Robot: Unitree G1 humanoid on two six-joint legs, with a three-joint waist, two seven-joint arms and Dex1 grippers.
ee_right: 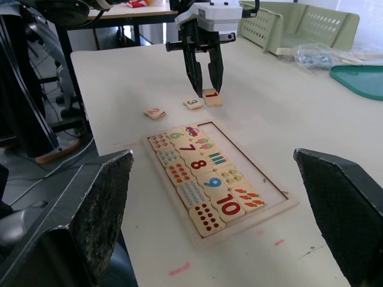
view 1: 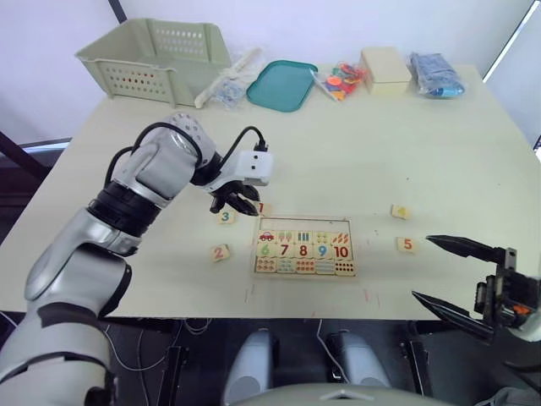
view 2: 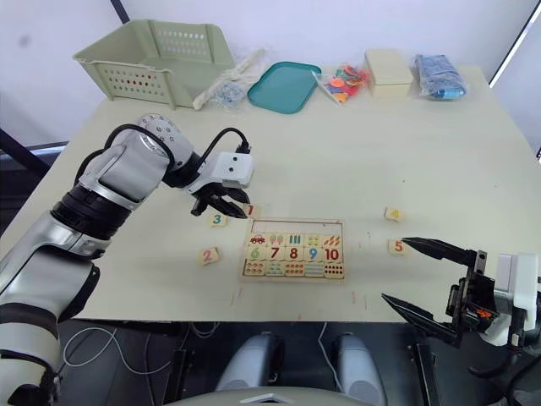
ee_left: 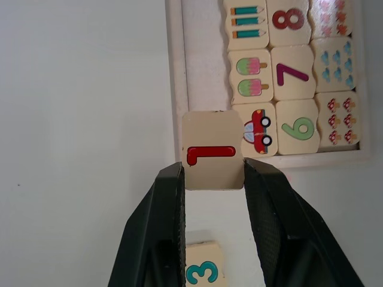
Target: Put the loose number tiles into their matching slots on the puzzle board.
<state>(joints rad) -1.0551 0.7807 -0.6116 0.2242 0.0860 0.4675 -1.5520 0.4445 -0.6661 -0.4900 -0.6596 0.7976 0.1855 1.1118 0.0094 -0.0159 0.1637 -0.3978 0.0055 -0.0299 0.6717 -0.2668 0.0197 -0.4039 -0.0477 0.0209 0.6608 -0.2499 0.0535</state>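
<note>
Beside puzzle board (ee_left: pixel 177 89), L hand (ee_left: pixel 213 179) grips red "1" tile (ee_left: pixel 212 150); R hand (view 1: pixel 456 275) wide open.

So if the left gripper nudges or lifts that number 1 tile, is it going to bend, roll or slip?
The 1 tile looks like a flat pale-wood square, so probably stiff and unlikely to roll. It looks thin and small, likely light. The left gripper has a finger either side of its smooth edges, so it could slip or twist if gripped off-centre.
</note>
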